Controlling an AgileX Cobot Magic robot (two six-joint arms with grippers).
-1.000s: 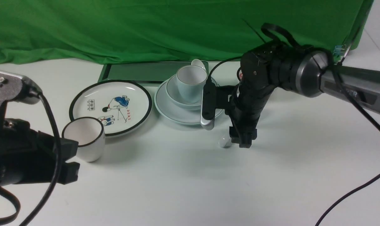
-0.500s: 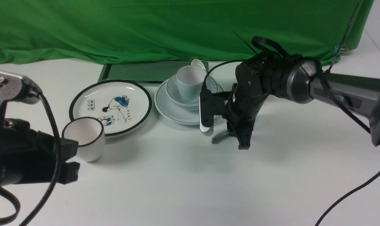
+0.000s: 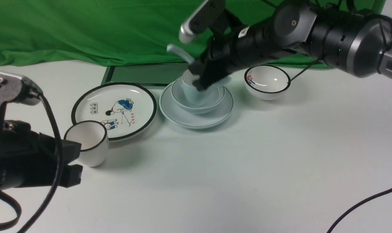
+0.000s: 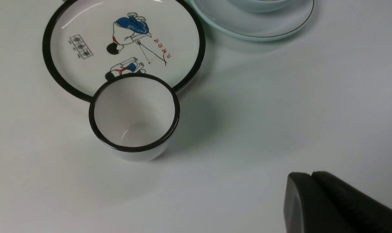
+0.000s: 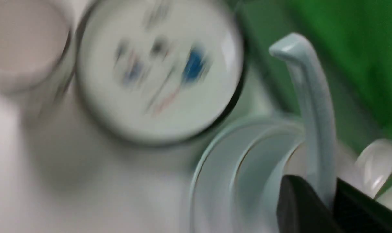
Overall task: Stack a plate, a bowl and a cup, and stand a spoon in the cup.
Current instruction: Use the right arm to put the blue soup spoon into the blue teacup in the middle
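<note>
The pale blue-green plate (image 3: 196,119) bears the bowl (image 3: 183,97), and the pale blue cup (image 3: 191,94) stands in the bowl. My right gripper (image 3: 200,82) is just above the cup and hides part of it. It is shut on the spoon (image 3: 179,53), whose handle sticks up and to the left. In the blurred right wrist view the spoon's handle (image 5: 312,106) runs between the jaws of the gripper (image 5: 316,186), over the bowl (image 5: 260,161) and plate (image 5: 209,191). My left gripper (image 4: 311,175) is shut and empty, well above the table at the near left (image 3: 71,161).
A white black-rimmed cartoon plate (image 3: 144,97) lies left of the stack, with a white black-rimmed cup (image 3: 89,145) at its near edge. A small white black-rimmed bowl (image 3: 267,82) stands right of the stack. Another white spoon bowl (image 5: 377,165) shows behind the stack. A green cloth hangs behind.
My right gripper has risen from the table with the spoon and swung back and left to above the cup. The small white bowl, hidden before, now shows. The left arm has not moved.
</note>
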